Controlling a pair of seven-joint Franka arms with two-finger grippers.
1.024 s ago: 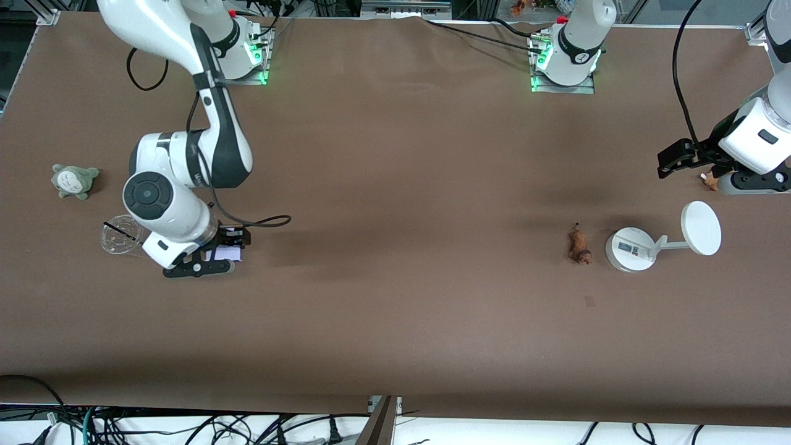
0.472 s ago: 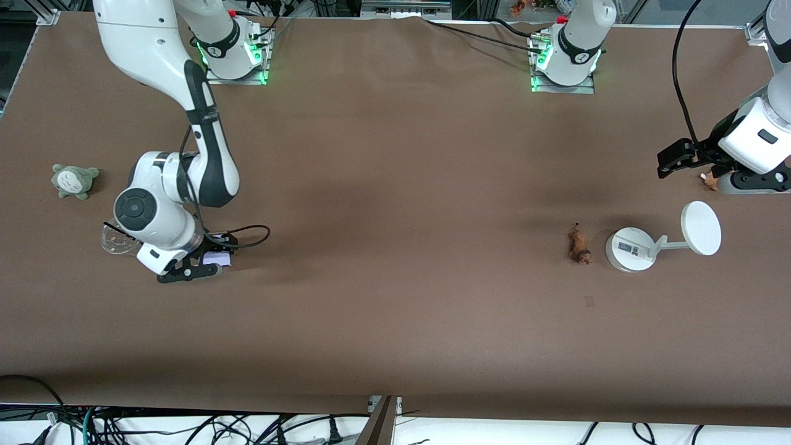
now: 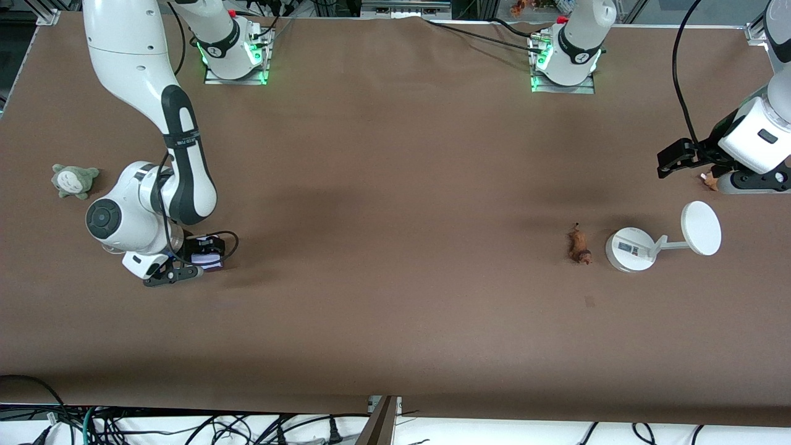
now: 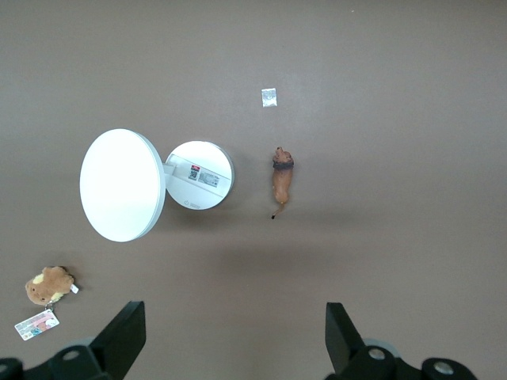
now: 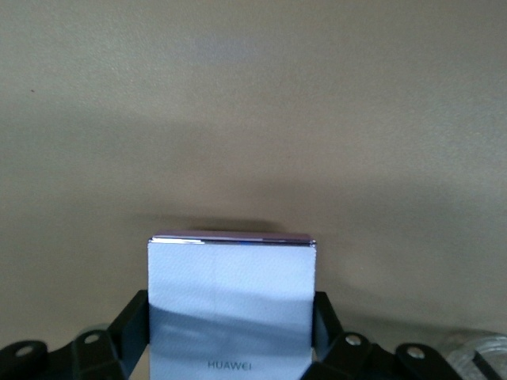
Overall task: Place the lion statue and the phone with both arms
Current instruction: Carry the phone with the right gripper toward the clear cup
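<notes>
Phone [image 5: 230,305] clamped in the right gripper [image 3: 185,264], low over the table toward the right arm's end. Best kept level and set down gently.

Lion statue [image 3: 579,245] lying just beside the white stand [image 3: 630,249]. Left gripper [image 3: 686,157] spread wide, waiting above, holding nothing. Grey plush [image 3: 74,180] near but apart.

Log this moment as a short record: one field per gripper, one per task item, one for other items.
right gripper: shut on the phone, at the right arm's end of the table
left gripper: open, holding nothing, waiting at the left arm's end
lion statue: lying on the table beside the white stand's base, untouched
phone: clamped between the right gripper's fingers
other items: grey plush toward the right arm's end; brown plush with tag card near the left gripper
</notes>
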